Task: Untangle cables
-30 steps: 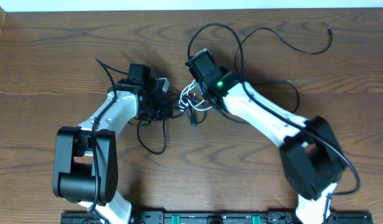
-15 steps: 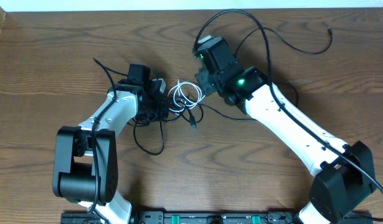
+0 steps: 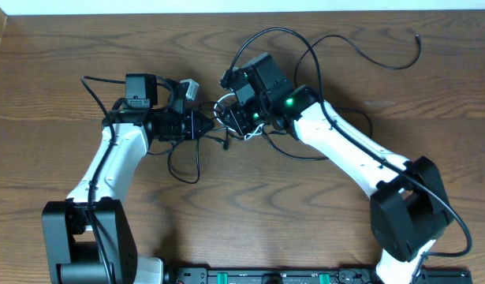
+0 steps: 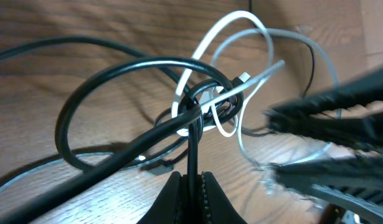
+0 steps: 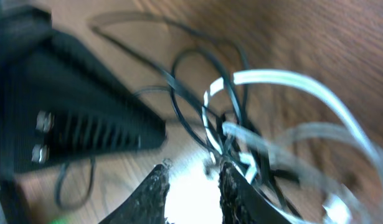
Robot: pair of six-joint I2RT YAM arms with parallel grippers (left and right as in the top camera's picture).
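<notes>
Now the left gripper [image 4: 192,180] is pinched tight on the black cord [image 4: 192,149], and its arm has lifted it up. The right gripper [image 5: 192,171] has come back down to the tangle in the middle of the table [image 3: 69,47], its fingers a little apart. The white cord [image 5: 291,79] loops just in front of it, maybe touching, but it is too blurry to tell.

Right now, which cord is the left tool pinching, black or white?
The black cord, clamped in the shut left tool; the white cord only loops beyond it.

White left arm [image 3: 116,158] and right arm [image 3: 345,150], black-jointed, end in black left gripper [image 4: 192,180] and right gripper [image 5: 192,169].
</notes>
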